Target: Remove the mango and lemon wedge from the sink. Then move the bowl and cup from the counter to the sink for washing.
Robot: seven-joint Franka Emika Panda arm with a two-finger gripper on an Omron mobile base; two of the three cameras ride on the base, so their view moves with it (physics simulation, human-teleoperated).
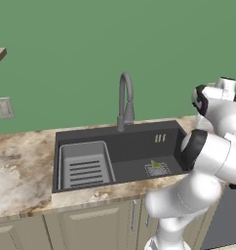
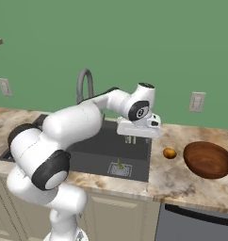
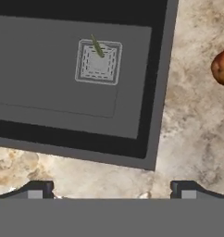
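Gripper (image 3: 111, 189) hangs spread and empty over the sink's (image 3: 158, 92) near corner. Wedge (image 3: 97, 47) lies on the drain at eleven o'clock (thin, light, probably slippery); pinch across its middle. Mango (image 3: 222, 67) sits on the counter (image 3: 197, 129) at two o'clock.

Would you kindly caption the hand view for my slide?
Open gripper above the sink edge; lemon wedge on its drain, mango on the counter.

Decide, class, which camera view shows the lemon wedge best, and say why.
The hand view: the lemon wedge lies unobstructed on the square drain of the sink, seen from above. Both base views show it only as a tiny distant sliver.
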